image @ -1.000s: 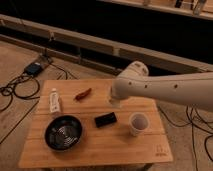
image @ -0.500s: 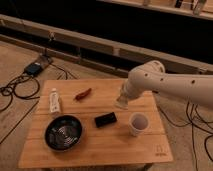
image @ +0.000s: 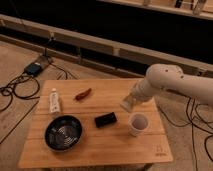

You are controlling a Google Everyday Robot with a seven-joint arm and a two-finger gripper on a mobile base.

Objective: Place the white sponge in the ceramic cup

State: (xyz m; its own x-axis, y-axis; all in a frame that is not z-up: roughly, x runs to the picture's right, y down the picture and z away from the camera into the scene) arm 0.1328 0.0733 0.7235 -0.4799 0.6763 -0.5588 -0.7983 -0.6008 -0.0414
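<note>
Our claw (image: 130, 99) hangs over the right half of the tabletop (image: 115, 150), a little toward the far edge from the ceramic cup (image: 138, 123). It looks to be pinching the white sponge (image: 126, 105), the pale flat block at its tip, which is clear of the wood. The cup stands upright near the right edge, about midway between the far and near edges, with its mouth open and nothing in it that we can see.

We judge the step in hand to be carrying the sponge over the cup. To do it well, we should bring the block toward the near edge and slightly right until it is centred over the mouth. Because the sponge seems about as wide as the opening, we should lower it square or tipped on an edge, and let go only once it is inside the rim. A nudge could tip the light cup. The small black object (image: 105, 119) lies just left of the cup, so we should come in from above.
</note>
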